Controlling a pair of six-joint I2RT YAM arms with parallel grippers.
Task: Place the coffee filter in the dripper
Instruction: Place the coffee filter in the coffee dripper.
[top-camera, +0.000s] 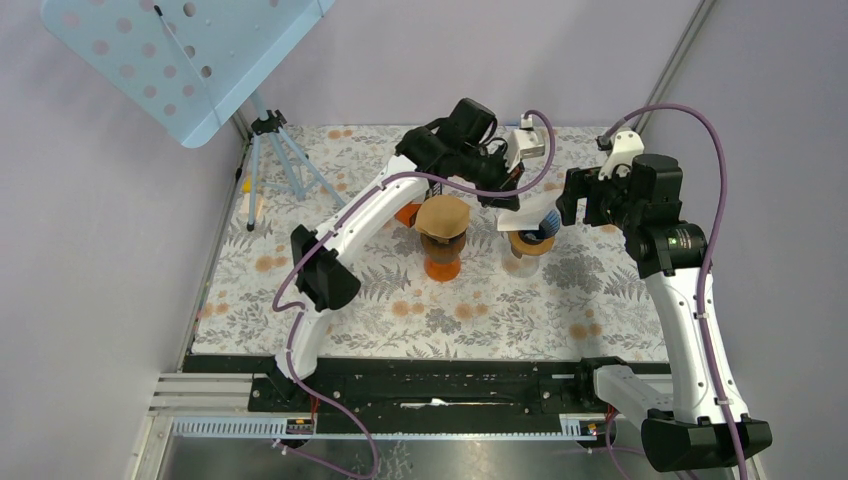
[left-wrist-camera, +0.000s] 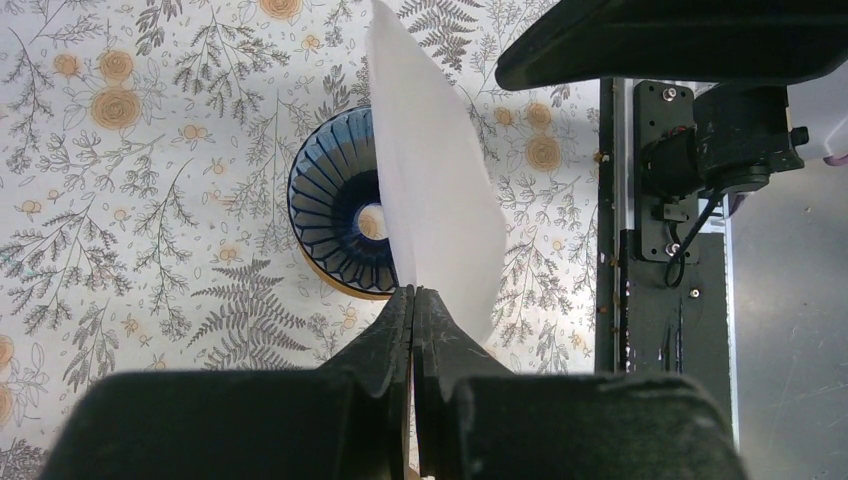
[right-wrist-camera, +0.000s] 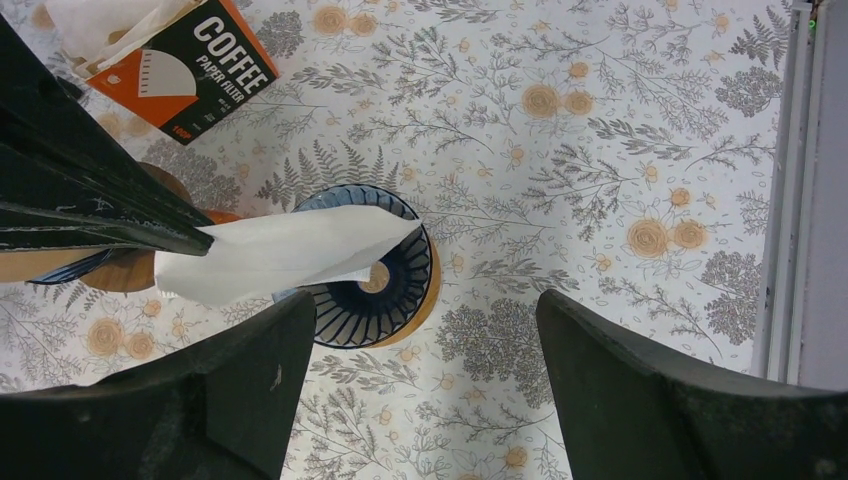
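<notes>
The white folded paper coffee filter (left-wrist-camera: 435, 190) hangs flat over the dark blue ribbed dripper (left-wrist-camera: 330, 215), clamped at one edge between the closed jaws of the left gripper (left-wrist-camera: 413, 300). The right gripper (right-wrist-camera: 422, 305) hovers spread wide above the dripper, holding nothing. To seat well, the filter likely needs opening into a cone, centred on the hole. A floral-clothed worktop (top-camera: 480, 310) lies beneath, enclosed by pale grey walls (top-camera: 420, 60).
</notes>
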